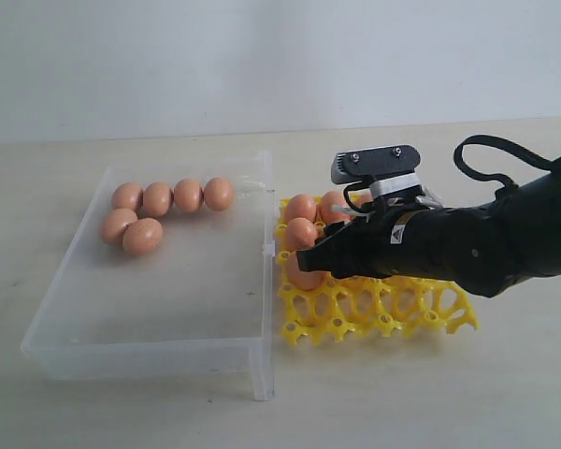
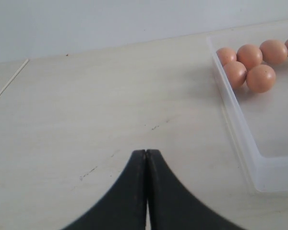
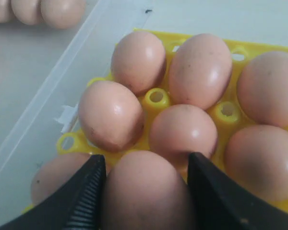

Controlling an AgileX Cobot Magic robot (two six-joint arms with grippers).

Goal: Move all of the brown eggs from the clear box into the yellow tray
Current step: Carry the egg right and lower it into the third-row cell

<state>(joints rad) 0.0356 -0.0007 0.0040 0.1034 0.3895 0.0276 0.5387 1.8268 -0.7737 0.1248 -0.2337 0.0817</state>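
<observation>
While the right gripper [image 3: 146, 165] sits low over the yellow tray [image 1: 383, 313], I read its jaws as clamped on one brown egg [image 3: 146, 191], a finger against each flank. That egg is in the tray's second column from the clear box [image 1: 168, 290]. I cannot tell whether it rests in its cell or just above it.

Tight quarters: other eggs [image 3: 182, 134] fill the cells just beyond the fingertips, some touching one another. Open lattice shows only along the tray's near rows.

Edges: the box's right wall runs just beside the tray's left edge, and its clasp tab [image 3: 67, 117] pokes toward the tray.

Six brown eggs [image 1: 159, 198] are clustered in the box's far left corner, touching in a row and a pair. Most of the box floor is bare, so that is the widest room.

The left gripper [image 2: 146, 152] has its jaws together over bare table [image 2: 86, 120], well apart from the box wall.
</observation>
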